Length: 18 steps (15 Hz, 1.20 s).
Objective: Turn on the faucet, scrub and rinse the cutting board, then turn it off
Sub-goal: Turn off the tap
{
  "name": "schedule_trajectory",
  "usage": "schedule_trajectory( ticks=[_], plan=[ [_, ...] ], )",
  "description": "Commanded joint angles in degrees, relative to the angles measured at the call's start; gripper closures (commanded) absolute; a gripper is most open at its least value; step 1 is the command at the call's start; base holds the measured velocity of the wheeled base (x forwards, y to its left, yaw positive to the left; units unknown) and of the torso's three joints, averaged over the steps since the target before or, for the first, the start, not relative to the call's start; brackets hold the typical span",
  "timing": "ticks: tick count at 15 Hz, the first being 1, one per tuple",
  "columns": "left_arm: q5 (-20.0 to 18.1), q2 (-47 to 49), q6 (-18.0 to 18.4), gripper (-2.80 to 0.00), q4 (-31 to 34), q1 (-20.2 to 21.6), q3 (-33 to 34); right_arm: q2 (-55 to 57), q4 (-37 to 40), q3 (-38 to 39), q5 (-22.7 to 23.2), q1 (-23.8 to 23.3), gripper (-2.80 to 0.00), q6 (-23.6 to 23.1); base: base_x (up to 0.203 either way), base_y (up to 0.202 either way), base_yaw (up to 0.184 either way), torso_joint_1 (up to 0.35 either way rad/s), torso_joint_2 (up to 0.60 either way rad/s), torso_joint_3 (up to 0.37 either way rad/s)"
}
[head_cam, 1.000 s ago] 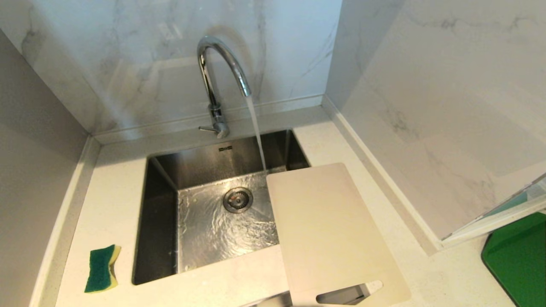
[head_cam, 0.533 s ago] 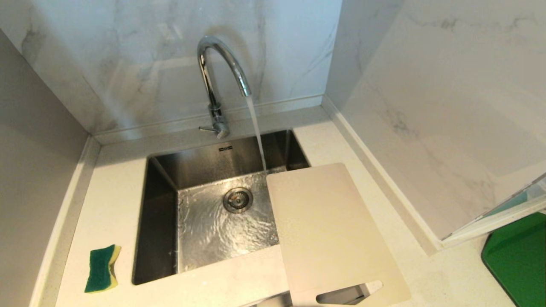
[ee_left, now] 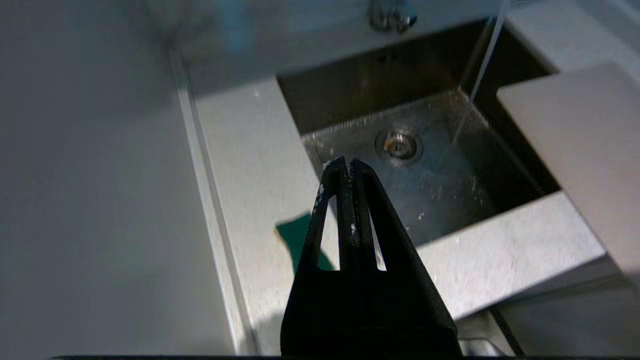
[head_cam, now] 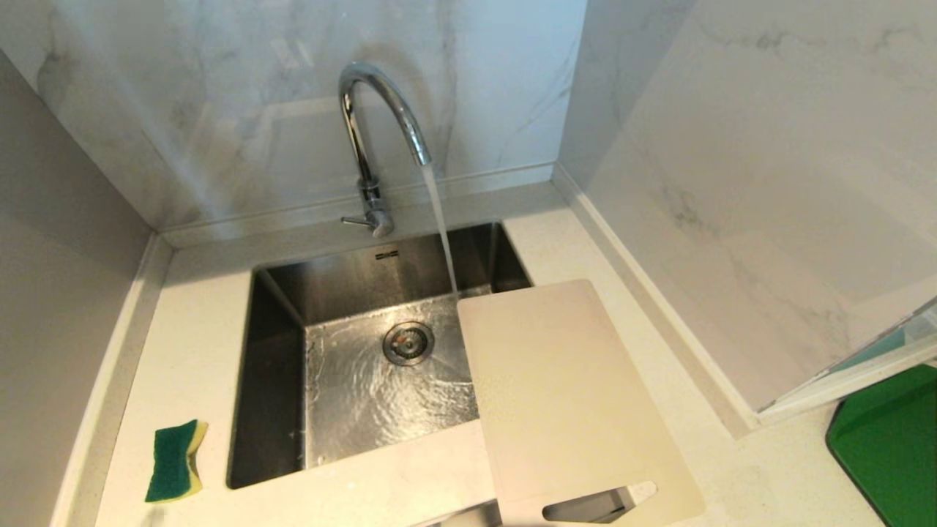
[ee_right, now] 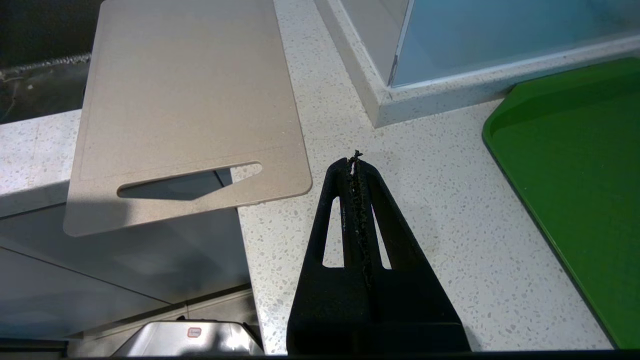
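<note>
The white speckled counter [head_cam: 198,322] fills the corner between marble walls. In it sits the steel sink [head_cam: 278,410], wet on the bottom, with a small dark label on its back wall that is too small to read. The cutting board [head_cam: 564,395] is a large pale beige rectangle with rounded corners and a handle slot; it lies flat, partly over the right side of the sink, with the slot end past the front edge of the counter. A green tray [head_cam: 889,446] lies at the far right. The chrome faucet [head_cam: 373,124] stands behind the sink, with water running from it. A green and yellow sponge [head_cam: 174,461] lies left of the sink. The left gripper [ee_left: 348,163] hangs above the sponge, fingers pressed together and empty, with the board well apart from it. The right gripper [ee_right: 356,162], also closed and empty, is just beside the board's slot end.
</note>
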Motion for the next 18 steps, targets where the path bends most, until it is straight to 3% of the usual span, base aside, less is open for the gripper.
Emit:
schedule_trajectory(
  ticks=[1, 6, 11, 18],
  plan=[
    [-0.3, 14.5, 0.7, 0.0, 0.1, -0.4, -10.8, 0.1, 0.0, 0.0, 0.0, 0.0, 0.0, 0.0, 0.0, 0.0, 0.0, 0.0, 0.0, 0.0],
    [-0.6, 27.7, 2.3, 0.0, 0.1, -1.6, -23.7, 0.0, 0.0, 0.0, 0.0, 0.0, 0.0, -0.2, 0.0, 0.0, 0.0, 0.0, 0.0, 0.0],
    [0.0, 40.1, 2.5, 0.0, 0.1, -2.3, -31.3, 0.0, -0.1, 0.0, 0.0, 0.0, 0.0, -0.2, 0.0, 0.0, 0.0, 0.0, 0.0, 0.0],
    [8.8, 53.4, 2.0, 0.0, 0.0, -12.1, -40.3, 0.0, -0.2, 0.1, 0.1, 0.0, 0.0, -0.1, 0.0, 0.0, 0.0, 0.0, 0.0, 0.0]
  ],
)
